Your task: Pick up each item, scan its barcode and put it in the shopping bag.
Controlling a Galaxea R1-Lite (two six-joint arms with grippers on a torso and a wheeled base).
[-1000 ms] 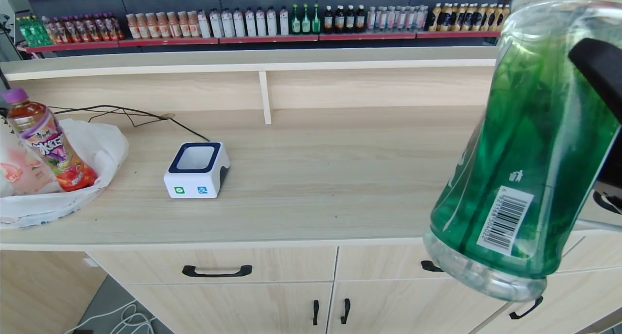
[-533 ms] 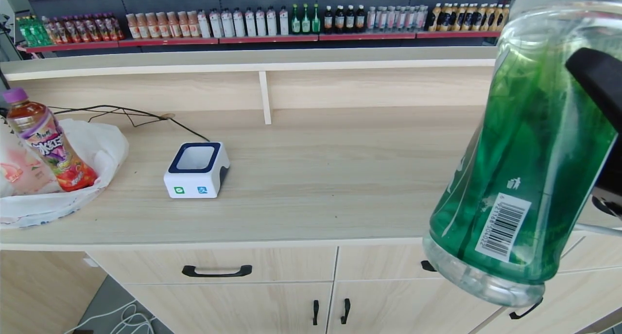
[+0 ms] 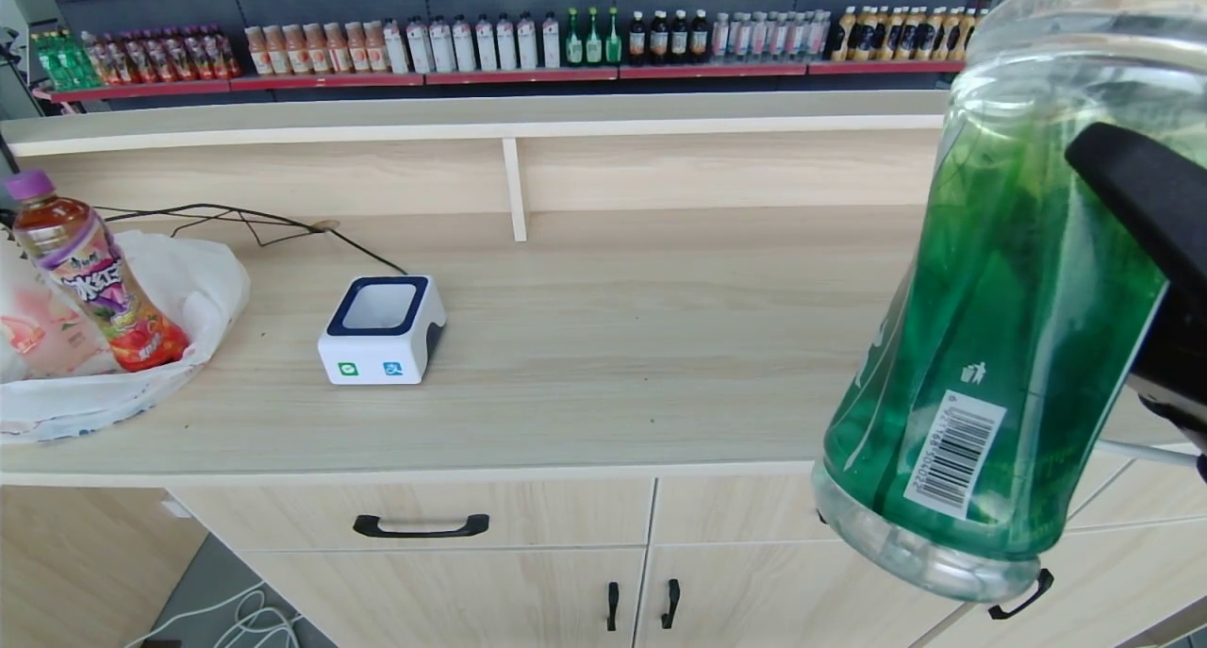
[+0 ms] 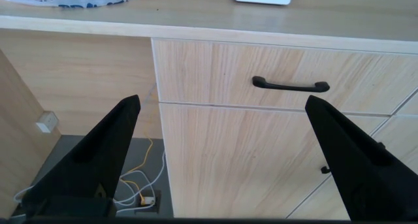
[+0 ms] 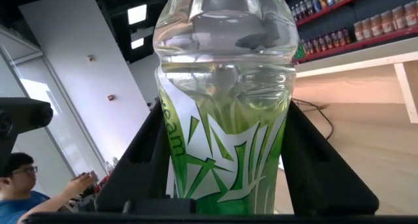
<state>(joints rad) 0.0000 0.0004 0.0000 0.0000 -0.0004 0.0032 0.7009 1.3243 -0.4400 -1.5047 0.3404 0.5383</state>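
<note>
we're looking at a long light wood counter (image 3: 613, 346) with pale cabinet fronts (image 4: 215, 152) under it, and a red-edged shelf of drink bottles (image 3: 528, 44) along the back wall. on the counter's left end sits a crumpled white plastic shopping bag (image 3: 189, 280). the big clear plastic bottle with the green label (image 3: 1000, 327) is up in the air on the right, close to the head camera. it's tilted with its base lowest, and the white barcode sticker (image 3: 952, 455) faces us.

the right gripper (image 5: 225, 110) is clamped on that bottle, one black finger (image 5: 147, 152) down each side of it. the left gripper (image 4: 222, 100) is spread wide with nothing in it. it sits low in front of the cabinet, facing a black drawer handle (image 4: 290, 85).

a reddish drink bottle with a purple cap (image 3: 90, 280) leans in the bag, cap up. the small white scanner box with a dark blue rim (image 3: 382, 332) stands on the counter near the bag, well apart from the green bottle. a thin black cable (image 3: 236, 216) runs behind it.
</note>
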